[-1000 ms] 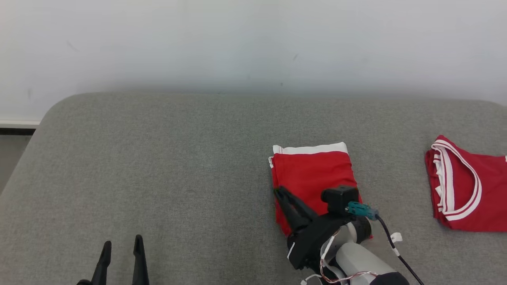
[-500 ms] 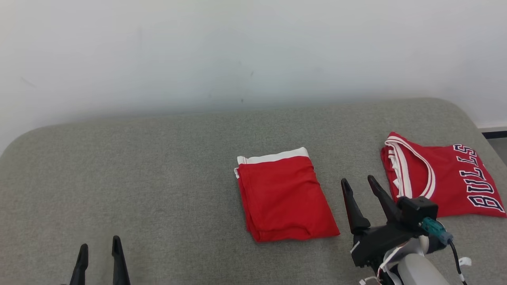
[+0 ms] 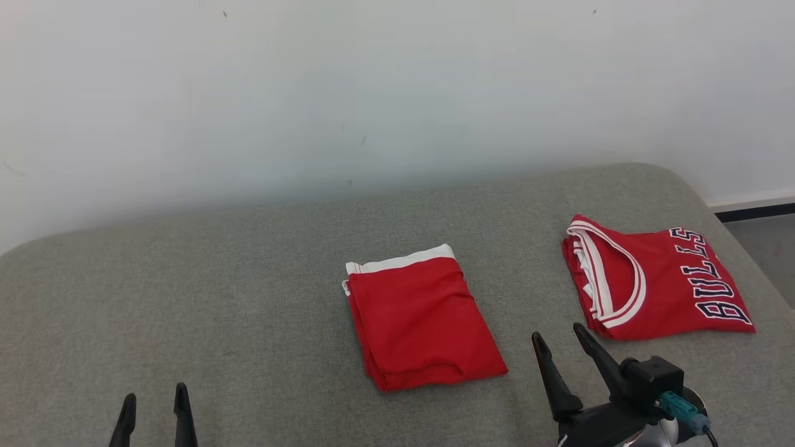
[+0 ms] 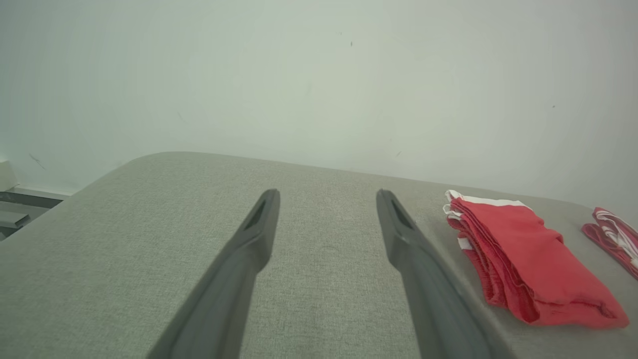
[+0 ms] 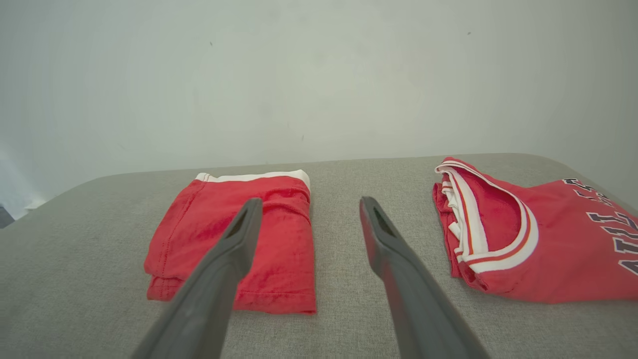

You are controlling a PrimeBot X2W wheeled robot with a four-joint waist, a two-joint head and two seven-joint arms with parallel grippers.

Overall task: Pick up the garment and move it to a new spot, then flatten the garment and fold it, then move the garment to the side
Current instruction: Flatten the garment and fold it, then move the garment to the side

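Observation:
The garment (image 3: 422, 320) is red with a white band and lies folded into a neat rectangle on the grey padded surface (image 3: 236, 285). My right gripper (image 3: 557, 332) hovers open just to its right, apart from it, with nothing between the fingers. In the right wrist view the garment (image 5: 286, 234) lies ahead and to the left of that gripper (image 5: 310, 200). My left gripper (image 3: 155, 392) stands open and empty at the lower left, well away from the cloth. In the left wrist view the garment (image 4: 523, 254) lies to the right of my left gripper (image 4: 327, 192).
A second red garment, a jersey (image 3: 671, 292) with white trim and dark lettering, lies folded near the surface's right end. It is also in the right wrist view, jersey (image 5: 548, 249). A pale wall rises behind. The surface's right edge drops to a floor (image 3: 767, 242).
My right gripper, nearly shut at the folded garment's left edge a second ago, has let go, opened and drawn off to its right. The head camera has swung right.

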